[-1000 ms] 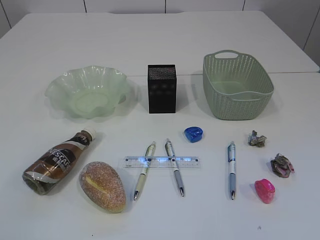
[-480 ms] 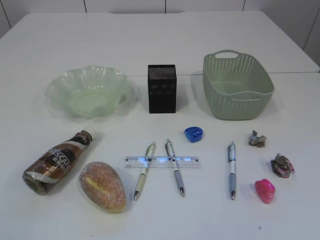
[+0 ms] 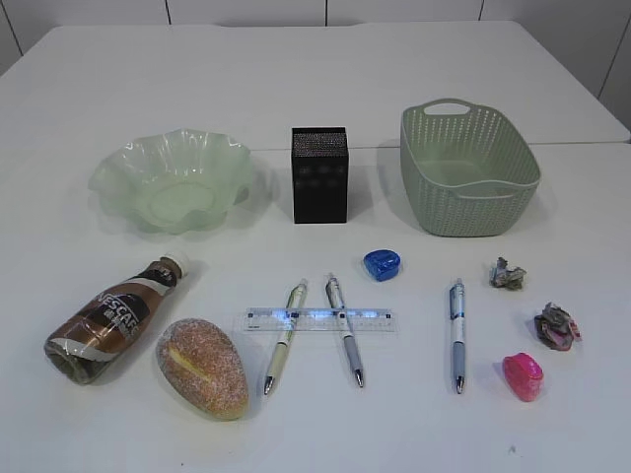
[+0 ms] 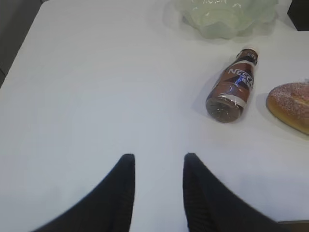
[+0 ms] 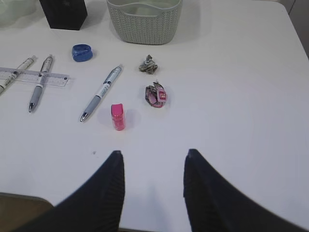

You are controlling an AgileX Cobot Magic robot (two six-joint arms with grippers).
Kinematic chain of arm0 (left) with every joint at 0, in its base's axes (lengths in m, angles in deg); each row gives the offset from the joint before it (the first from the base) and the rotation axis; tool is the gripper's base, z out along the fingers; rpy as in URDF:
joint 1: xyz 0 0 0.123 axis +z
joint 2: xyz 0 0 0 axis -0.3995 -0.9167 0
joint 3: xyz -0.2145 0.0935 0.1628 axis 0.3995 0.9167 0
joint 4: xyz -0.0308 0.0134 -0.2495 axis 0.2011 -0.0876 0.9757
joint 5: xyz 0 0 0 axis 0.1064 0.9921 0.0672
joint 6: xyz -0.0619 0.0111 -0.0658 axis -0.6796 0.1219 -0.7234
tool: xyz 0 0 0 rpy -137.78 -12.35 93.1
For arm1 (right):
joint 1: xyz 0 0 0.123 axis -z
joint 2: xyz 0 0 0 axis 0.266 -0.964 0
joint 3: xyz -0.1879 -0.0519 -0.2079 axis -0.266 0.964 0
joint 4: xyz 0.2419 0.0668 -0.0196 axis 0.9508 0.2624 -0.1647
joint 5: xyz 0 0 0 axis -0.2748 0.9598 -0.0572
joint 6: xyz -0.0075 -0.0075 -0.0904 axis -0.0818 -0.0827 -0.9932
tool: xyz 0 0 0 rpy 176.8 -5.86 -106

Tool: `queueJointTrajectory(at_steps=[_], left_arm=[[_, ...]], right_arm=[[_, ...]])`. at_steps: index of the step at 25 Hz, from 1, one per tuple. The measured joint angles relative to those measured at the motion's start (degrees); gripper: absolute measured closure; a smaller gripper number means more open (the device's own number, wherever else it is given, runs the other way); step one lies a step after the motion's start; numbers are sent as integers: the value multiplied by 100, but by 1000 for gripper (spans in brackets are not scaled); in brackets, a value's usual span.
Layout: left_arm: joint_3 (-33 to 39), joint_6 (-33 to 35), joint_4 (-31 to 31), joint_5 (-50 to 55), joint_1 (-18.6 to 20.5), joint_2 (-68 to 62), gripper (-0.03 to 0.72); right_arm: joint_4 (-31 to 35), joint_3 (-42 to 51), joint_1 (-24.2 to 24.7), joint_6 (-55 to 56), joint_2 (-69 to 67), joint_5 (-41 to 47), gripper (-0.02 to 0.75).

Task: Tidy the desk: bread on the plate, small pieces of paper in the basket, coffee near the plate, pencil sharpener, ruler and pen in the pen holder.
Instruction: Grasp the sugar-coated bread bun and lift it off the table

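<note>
White surface (image 3: 315, 89) roomy far side; ruler (image 3: 319, 319) crosses two pens; my left end effector (image 4: 157, 166) and right end effector (image 5: 152, 162) released, empty.

Three pens (image 3: 284, 338) (image 3: 344, 329) (image 3: 456, 334), two sharpeners, blue (image 3: 382, 264) and pink (image 3: 522, 375), two crumpled paper pieces (image 3: 507, 275) (image 3: 556, 326), one ruler (image 3: 318, 319), bread (image 3: 202, 367), coffee (image 3: 113, 318), plate (image 3: 116, 173), basket (image 3: 469, 203), pen holder (image 3: 319, 179).

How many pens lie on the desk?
3: left pen and middle pen cross the ruler; right pen lies alone, left of the pink sharpener. None seems hidden.
</note>
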Motion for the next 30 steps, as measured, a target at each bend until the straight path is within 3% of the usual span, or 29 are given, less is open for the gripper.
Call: queueJointTrajectory(at_steps=[12, 17, 24, 30], left_arm=[[-79, 0, 312, -284, -37, 0, 450], [-132, 0, 1210, -1102, -37, 0, 450], [-132, 0, 2043, -1471, -37, -36, 449], [-157, 0, 2760, -1554, -37, -918, 449]], right_arm=[[185, -225, 0, 0, -276, -736, 405], [208, -225, 0, 0, -462, -902, 404], [208, -225, 0, 0, -465, -915, 405], [155, -225, 0, 0, -465, -915, 404]])
